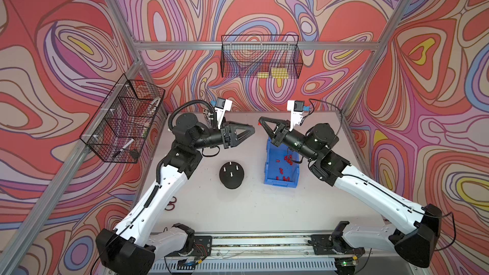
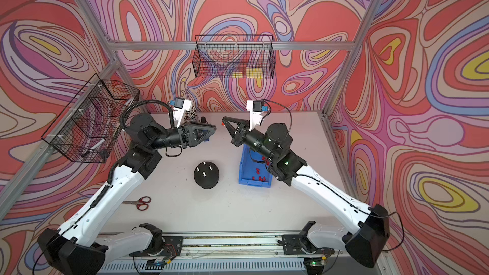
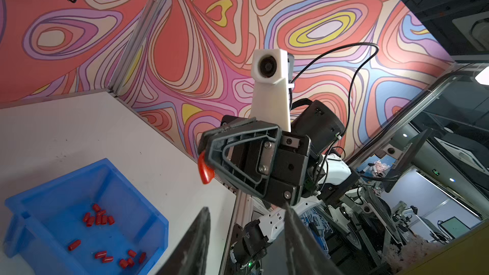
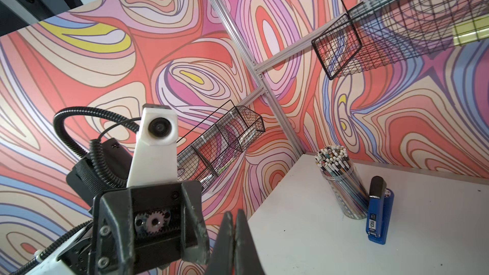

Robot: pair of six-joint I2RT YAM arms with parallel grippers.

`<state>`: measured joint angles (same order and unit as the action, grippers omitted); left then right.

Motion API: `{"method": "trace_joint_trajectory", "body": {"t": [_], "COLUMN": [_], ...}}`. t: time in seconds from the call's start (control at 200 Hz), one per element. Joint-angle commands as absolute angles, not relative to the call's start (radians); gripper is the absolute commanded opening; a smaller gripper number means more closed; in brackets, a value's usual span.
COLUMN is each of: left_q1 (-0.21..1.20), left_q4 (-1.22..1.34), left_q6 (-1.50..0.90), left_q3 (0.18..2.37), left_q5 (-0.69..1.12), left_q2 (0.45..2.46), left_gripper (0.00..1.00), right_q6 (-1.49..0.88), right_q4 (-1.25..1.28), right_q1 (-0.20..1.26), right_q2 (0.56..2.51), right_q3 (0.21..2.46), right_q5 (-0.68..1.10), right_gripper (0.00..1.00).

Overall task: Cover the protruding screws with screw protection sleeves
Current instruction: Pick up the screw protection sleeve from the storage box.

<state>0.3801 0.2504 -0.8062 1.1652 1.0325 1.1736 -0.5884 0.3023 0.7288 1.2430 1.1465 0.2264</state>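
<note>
The black dome base [image 1: 232, 181] stands mid-table with its protruding screws [image 1: 231, 174] upright and bare in both top views [image 2: 204, 173]. Loose red screw protection sleeves [image 1: 287, 158] lie in the blue bin [image 1: 280, 183], which also shows in the left wrist view [image 3: 148, 215] with the sleeves [image 3: 99, 216]. My right gripper [image 1: 260, 123] is raised behind the bin, shut on one red sleeve [image 3: 205, 170] that sticks out from its tip. My left gripper [image 1: 252, 129] faces it a short gap away, with its jaws open [image 3: 246, 207] and nothing between them.
Red-handled scissors [image 2: 140, 202] lie front left by my left arm. A pencil jar [image 4: 341, 181] and a blue stapler [image 4: 378, 207] stand at the back left corner. Wire baskets hang on the back wall [image 1: 260, 56] and left wall [image 1: 124, 123].
</note>
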Motion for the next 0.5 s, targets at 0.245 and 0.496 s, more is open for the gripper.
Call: {"method": "trace_joint_trajectory", "body": {"t": [0.245, 0.496], "left_q1": [0.382, 0.383], "left_q4": [0.415, 0.449], "left_q6": [-0.916, -0.923], "left_q3": [1.143, 1.121], "left_q5": [1.045, 1.039], "left_q2": [1.191, 1.18], "left_gripper": [0.37, 0.31], "right_q6": [-0.591, -0.591], "right_q4": [0.375, 0.362], "right_q1": [0.765, 0.787], "right_q2": [1.242, 1.236], "right_q3": [1.162, 1.158], "right_q5": [0.253, 0.236], "right_gripper": [0.0, 0.0]}}
